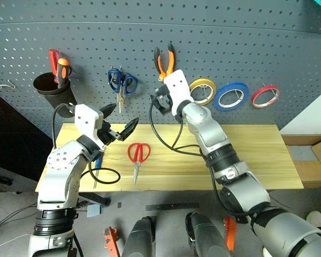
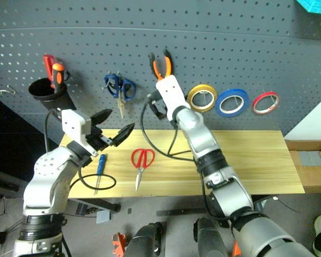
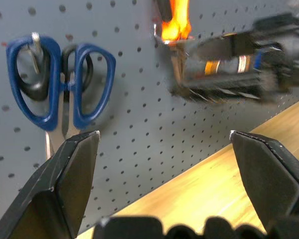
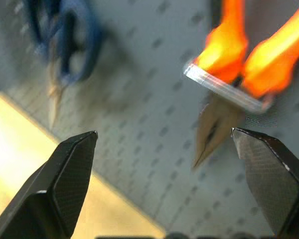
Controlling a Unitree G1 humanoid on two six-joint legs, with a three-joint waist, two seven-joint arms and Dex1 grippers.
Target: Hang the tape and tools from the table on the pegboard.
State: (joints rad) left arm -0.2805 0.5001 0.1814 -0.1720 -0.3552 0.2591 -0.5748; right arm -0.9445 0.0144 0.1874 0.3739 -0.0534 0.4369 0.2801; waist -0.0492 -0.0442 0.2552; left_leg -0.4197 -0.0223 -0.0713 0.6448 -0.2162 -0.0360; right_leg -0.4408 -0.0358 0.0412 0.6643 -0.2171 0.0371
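Grey floor (image 1: 166,199) with loose cables, white wall (image 1: 315,115) at right.

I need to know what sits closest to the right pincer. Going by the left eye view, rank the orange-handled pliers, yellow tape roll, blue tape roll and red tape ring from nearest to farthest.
From the right pincer:
1. Orange-handled pliers, hanging on the pegboard just above it.
2. Yellow tape roll, beside it to the right.
3. Blue tape roll, further right.
4. Red tape ring, farthest right.

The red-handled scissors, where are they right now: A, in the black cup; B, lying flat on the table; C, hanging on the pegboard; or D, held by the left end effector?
B: the red-handled scissors lie flat on the table, apart from both end effectors, with nothing gripping them.
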